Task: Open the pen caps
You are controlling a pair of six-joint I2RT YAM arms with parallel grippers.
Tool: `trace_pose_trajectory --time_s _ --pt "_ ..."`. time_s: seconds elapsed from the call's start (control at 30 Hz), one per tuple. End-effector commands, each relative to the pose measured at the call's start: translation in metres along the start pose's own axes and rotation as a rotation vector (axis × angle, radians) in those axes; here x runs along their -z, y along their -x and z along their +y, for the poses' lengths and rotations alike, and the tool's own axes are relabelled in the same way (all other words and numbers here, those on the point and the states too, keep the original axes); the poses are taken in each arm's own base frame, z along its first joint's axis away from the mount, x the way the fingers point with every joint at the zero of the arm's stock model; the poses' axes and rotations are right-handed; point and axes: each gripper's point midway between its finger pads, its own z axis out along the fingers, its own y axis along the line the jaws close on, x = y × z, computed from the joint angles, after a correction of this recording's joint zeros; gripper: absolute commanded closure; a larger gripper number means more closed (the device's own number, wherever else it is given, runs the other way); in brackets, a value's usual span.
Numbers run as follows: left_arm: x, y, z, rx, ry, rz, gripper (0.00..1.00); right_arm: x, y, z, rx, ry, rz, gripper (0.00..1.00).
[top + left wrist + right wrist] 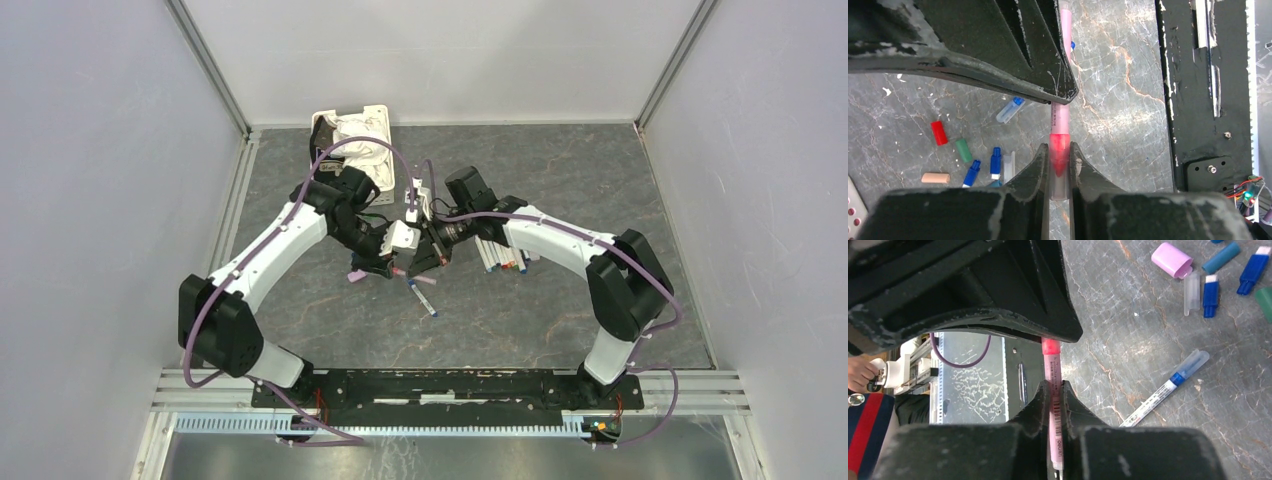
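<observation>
At the back left stands the white basket (pixel 355 140) with cloth in it. Nearer, on the grey tabletop (pixel 1128 100), loose pen caps (pixel 964 150) lie scattered on their sides: a red one (pixel 938 133), a green one, a peach one (pixel 935 177), two blue ones (pixel 995 162) with a clear one (pixel 1008 166) just beside them, and a wide pink cap (pixel 1172 260) at the edge of the group.

My left jaws are drawn narrow and pinch the pink pen (pixel 1060 117) at its cap end (pixel 1060 155), red and translucent, still seated on the pen. The pen runs straight across to my right jaws, which are clamped on its pink barrel (pixel 1053 365) over the printed barcode. The two pairs of jaws almost meet, with the pen held off the tabletop.

Just in front of them a blue-tipped pen (pixel 1168 387) with a clear cap lies alone on the tabletop. Farther right a row of white pens (pixel 500 258) lies side by side near my right arm.
</observation>
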Motion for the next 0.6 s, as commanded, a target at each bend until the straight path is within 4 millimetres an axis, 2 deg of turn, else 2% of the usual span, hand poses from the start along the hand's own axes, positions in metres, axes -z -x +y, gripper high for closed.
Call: trace_pose_trajectory --time_s 0.0,0.1,0.2,0.23,0.37,0.43,0.5,0.57 --pt "0.0 0.0 -0.001 -0.039 -0.024 0.026 0.96 -0.001 0.02 0.003 0.031 0.023 -0.045 0.85" --pt "0.001 0.003 0.0 -0.05 -0.019 0.023 0.98 -0.009 0.017 0.001 -0.003 0.033 -0.038 0.7" --pt "0.003 0.006 0.002 -0.059 -0.014 0.022 0.98 -0.019 0.014 -0.002 -0.027 0.052 -0.018 0.69" --pt "0.004 0.006 0.002 -0.062 -0.016 0.025 0.98 -0.021 0.013 -0.003 -0.033 0.053 -0.012 0.71" --pt "0.006 0.002 0.002 -0.07 -0.017 0.053 0.98 -0.023 0.011 -0.007 -0.043 0.047 -0.004 0.89" --pt "0.009 -0.001 0.005 -0.087 -0.002 0.08 0.98 -0.022 0.008 -0.006 -0.041 0.045 0.004 0.95" --pt "0.013 -0.004 0.007 -0.1 0.002 0.104 0.98 -0.019 0.003 -0.006 -0.044 0.046 0.01 1.0" --pt "0.019 -0.004 0.01 -0.105 0.008 0.124 0.98 -0.015 -0.005 -0.004 -0.045 0.044 0.017 1.0"
